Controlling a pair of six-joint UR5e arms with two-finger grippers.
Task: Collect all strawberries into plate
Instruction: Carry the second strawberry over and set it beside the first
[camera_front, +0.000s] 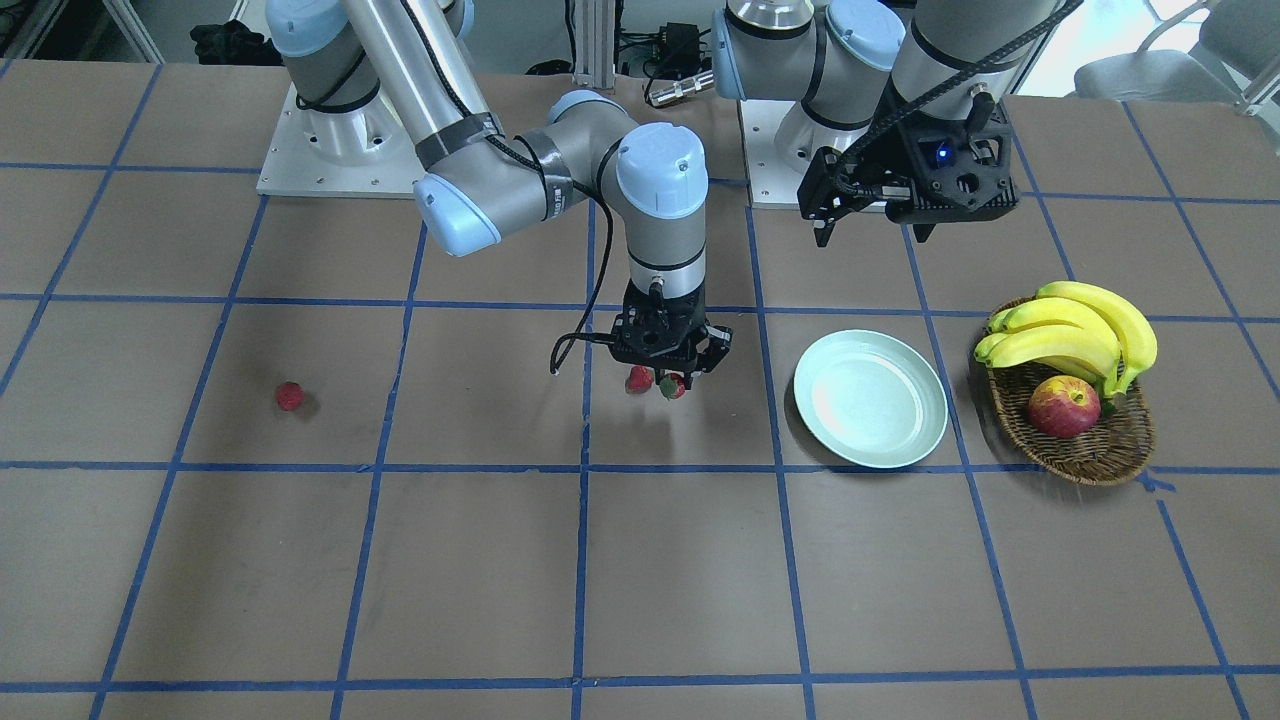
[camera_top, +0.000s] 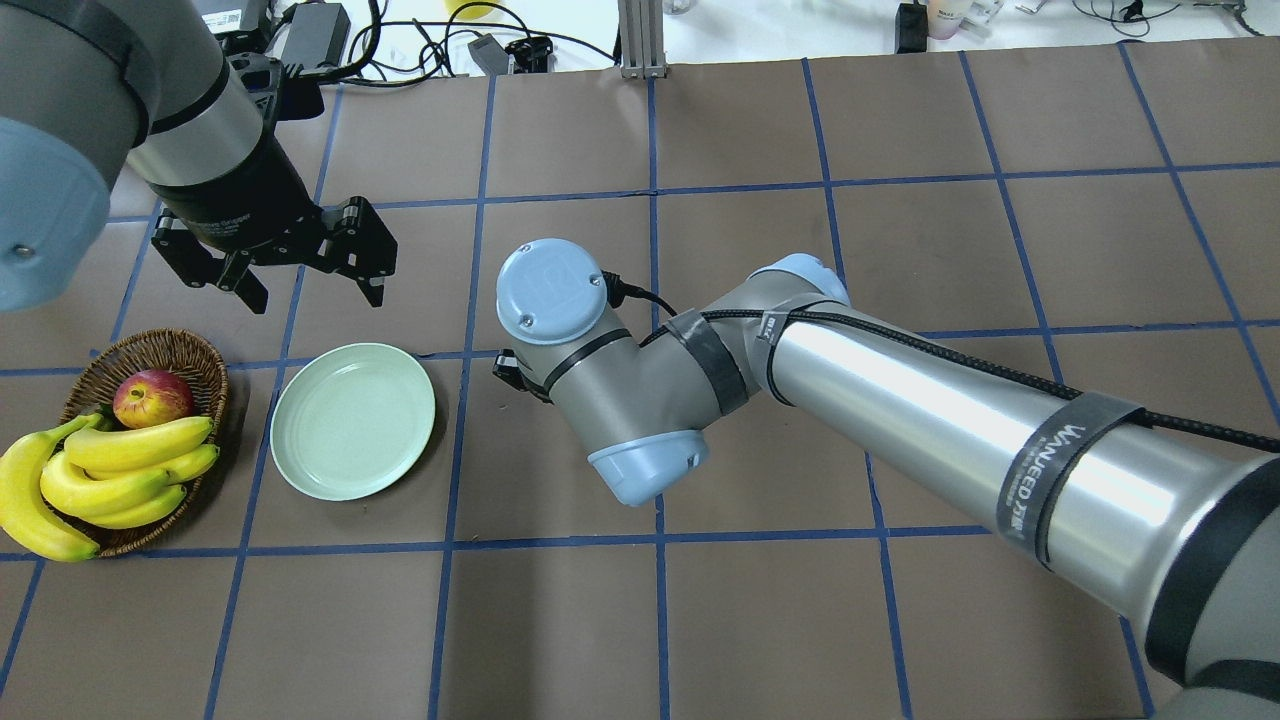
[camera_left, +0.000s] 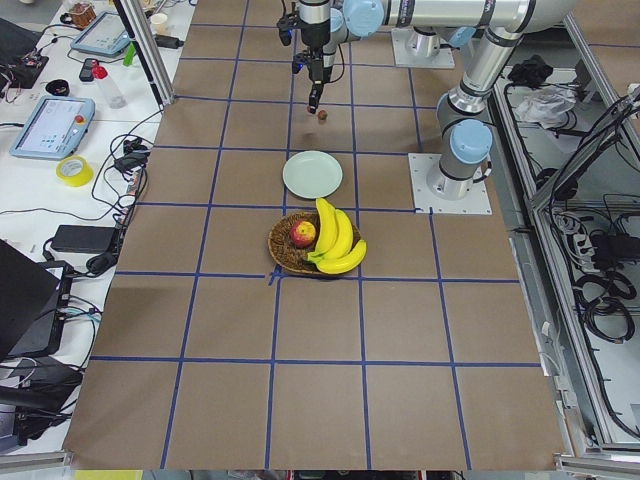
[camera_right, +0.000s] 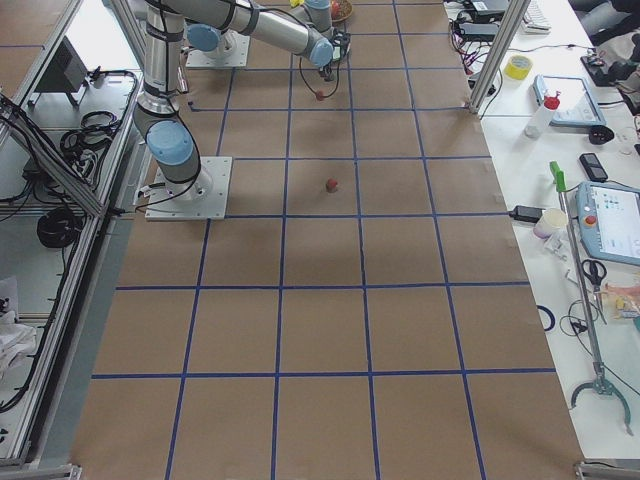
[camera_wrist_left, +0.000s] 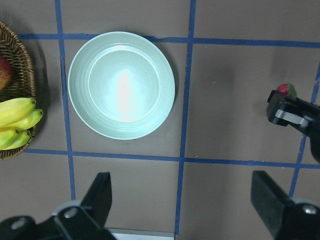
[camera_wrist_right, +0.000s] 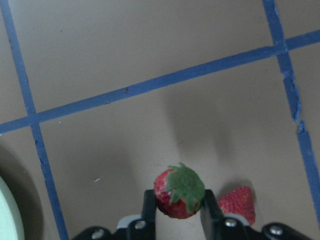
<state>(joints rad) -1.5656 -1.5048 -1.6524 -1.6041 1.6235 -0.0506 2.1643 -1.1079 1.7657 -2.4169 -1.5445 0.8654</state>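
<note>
My right gripper (camera_front: 672, 378) is shut on a strawberry (camera_front: 673, 386), green cap up in the right wrist view (camera_wrist_right: 179, 192), low over the table left of the plate (camera_front: 870, 400). A second strawberry (camera_front: 638, 380) lies on the table right beside it (camera_wrist_right: 237, 205). A third strawberry (camera_front: 290, 396) lies far off toward my right side. The pale green plate (camera_top: 352, 420) holds nothing. My left gripper (camera_front: 870, 225) is open and empty, held high behind the plate; its fingers (camera_wrist_left: 100, 192) point down. The overhead view hides my right gripper under its wrist.
A brown wicker basket (camera_front: 1090, 455) with bananas (camera_front: 1080, 335) and a red-yellow apple (camera_front: 1063, 407) stands just beyond the plate on my left side. The brown table carries a blue tape grid. My right arm's wrist (camera_top: 640, 440) hangs over the table's middle.
</note>
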